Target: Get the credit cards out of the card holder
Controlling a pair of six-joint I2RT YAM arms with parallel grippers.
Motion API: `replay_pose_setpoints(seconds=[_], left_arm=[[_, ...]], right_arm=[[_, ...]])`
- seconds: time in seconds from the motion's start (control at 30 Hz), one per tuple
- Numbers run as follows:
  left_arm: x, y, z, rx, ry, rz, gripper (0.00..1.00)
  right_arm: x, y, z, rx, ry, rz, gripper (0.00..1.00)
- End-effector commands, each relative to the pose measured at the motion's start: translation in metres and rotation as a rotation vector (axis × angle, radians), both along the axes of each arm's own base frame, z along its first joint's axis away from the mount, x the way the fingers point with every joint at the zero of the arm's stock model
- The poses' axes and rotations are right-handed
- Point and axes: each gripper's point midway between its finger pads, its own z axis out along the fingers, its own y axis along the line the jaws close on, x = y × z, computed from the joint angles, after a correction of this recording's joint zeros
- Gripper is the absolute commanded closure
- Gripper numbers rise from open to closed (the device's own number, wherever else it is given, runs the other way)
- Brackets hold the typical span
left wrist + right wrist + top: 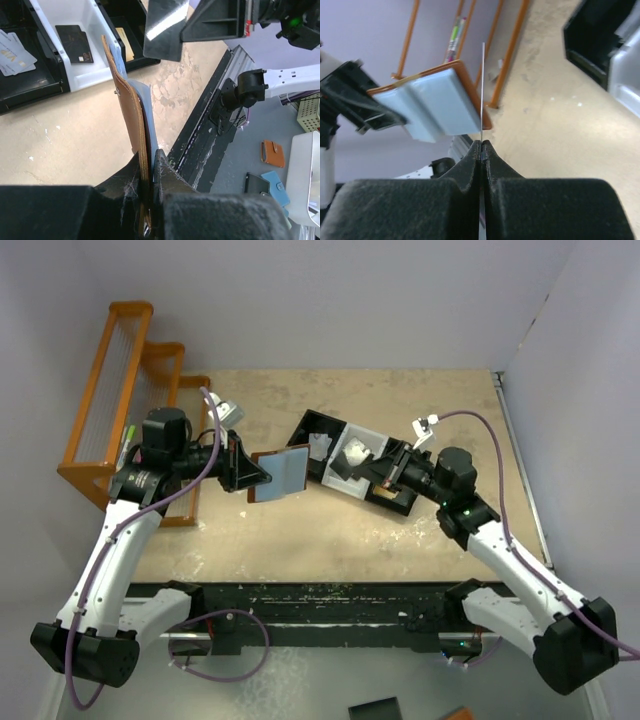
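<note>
The left claw (150,167) is clamped shut on the lower edge of the brown card holder (131,115). It holds the holder up off the bench (75,130) at lower centre of the left wrist view, spread open with its pale blue lining showing. The right claw (482,147) is closed on one thin credit card (483,90), seen edge-on at centre frame, near the holder. At upper left of the left wrist view, the tray (75,82) has a black card (74,44) in its white compartment. A gold card (126,44) lies in the black compartment to its right.
</note>
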Motion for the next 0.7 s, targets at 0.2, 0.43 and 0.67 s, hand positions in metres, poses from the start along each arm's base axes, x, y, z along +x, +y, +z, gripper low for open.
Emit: replay_pose_setpoints(seconds=[0.2,0.43,0.67], left_arm=[[-0.008,-0.001,0.027,-0.019,-0.099,-0.035,1.0],[-0.017,-0.004,0.035,-0.049,-0.094,-0.072,1.0],[-0.034,-0.008,0.049,-0.091,-0.114,-0.137,1.0]], right_arm=[[0.054,-0.039,-0.043,-0.238,0.099,-0.019,1.0],[0.094,-0.042,-0.073,-0.366,0.179,-0.042,1.0],[0.112,-0.043,-0.107,-0.433,0.252,-0.047,1.0]])
